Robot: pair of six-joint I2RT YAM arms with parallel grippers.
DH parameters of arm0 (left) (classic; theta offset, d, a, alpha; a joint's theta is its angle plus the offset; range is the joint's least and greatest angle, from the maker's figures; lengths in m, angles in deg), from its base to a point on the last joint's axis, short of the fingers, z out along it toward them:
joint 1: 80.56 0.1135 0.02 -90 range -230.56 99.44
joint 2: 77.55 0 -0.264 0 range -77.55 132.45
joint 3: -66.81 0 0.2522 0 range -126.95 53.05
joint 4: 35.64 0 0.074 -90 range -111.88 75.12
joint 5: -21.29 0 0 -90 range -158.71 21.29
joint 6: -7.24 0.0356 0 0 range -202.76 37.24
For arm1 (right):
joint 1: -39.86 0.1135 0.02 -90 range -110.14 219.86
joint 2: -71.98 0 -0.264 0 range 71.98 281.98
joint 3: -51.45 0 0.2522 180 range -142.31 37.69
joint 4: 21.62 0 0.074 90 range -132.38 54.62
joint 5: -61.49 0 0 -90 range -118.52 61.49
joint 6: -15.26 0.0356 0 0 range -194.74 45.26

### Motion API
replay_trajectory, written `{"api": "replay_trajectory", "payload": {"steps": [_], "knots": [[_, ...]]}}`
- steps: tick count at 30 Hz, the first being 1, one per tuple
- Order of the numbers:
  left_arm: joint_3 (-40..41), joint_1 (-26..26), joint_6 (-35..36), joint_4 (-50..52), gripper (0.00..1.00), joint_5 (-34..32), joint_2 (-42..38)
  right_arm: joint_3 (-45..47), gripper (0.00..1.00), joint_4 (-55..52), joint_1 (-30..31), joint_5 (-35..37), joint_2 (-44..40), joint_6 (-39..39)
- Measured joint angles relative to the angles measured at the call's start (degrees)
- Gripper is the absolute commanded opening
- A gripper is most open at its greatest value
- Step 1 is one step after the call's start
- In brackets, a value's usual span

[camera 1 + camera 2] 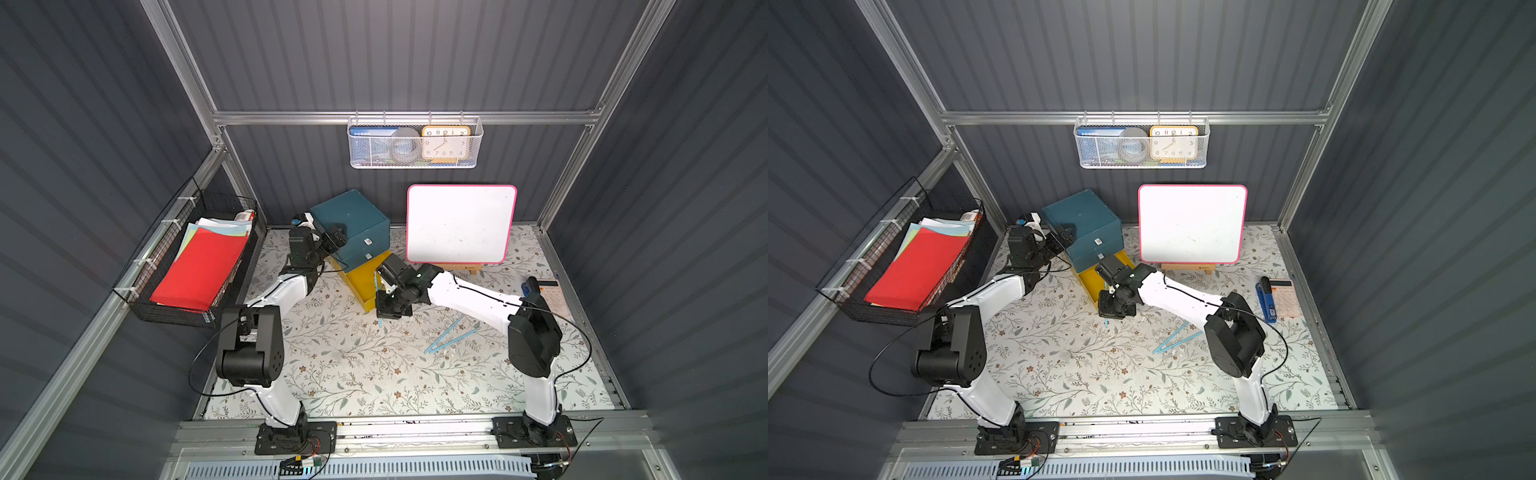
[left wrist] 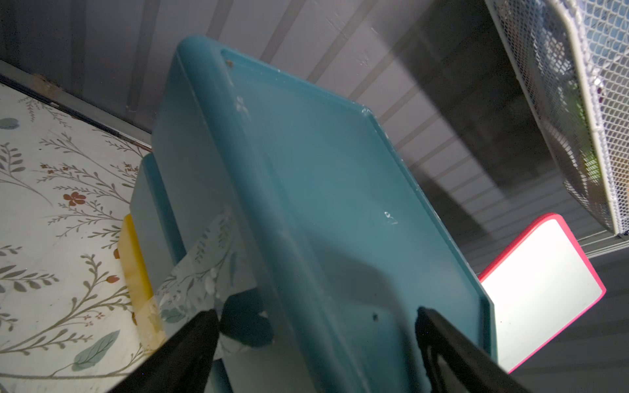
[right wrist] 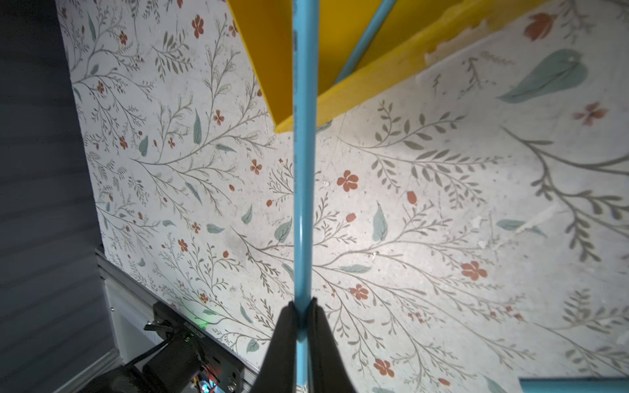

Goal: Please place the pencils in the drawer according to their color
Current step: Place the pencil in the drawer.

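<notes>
Right wrist view looks down on the floral tabletop (image 3: 442, 204). In both top views the teal cabinet (image 1: 349, 220) stands at the far side, left of centre, with its yellow drawer (image 1: 361, 282) pulled out. The left claw (image 2: 316, 316) is spread wide at the cabinet's top edge; I cannot tell if it touches. The right claw (image 3: 302, 304) is clenched on a light blue pencil (image 3: 303, 170), whose far end is over the drawer's near corner. Another blue pencil (image 3: 366, 37) lies inside, and loose blue pencils (image 1: 442, 338) lie near right. The placing step looks to be in hand. The next move calls for carrying the pencil fully over the drawer, lowering it, then releasing.

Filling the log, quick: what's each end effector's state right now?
Left end effector: open, at the teal cabinet.
Right end effector: closed on a light blue pencil.
</notes>
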Motion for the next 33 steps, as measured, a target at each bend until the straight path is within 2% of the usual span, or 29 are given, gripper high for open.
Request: {"api": "replay_trajectory", "payload": {"steps": [17, 33], "knots": [[0.0, 0.0, 0.0, 0.0, 0.95, 0.0, 0.0, -4.2, 0.0, 9.6, -5.5, -4.8, 8.3, 11.6], [0.0, 0.0, 0.0, 0.0, 0.94, 0.0, 0.0, -13.0, 0.0, 14.2, -7.3, -3.0, 17.2, 18.6]]}}
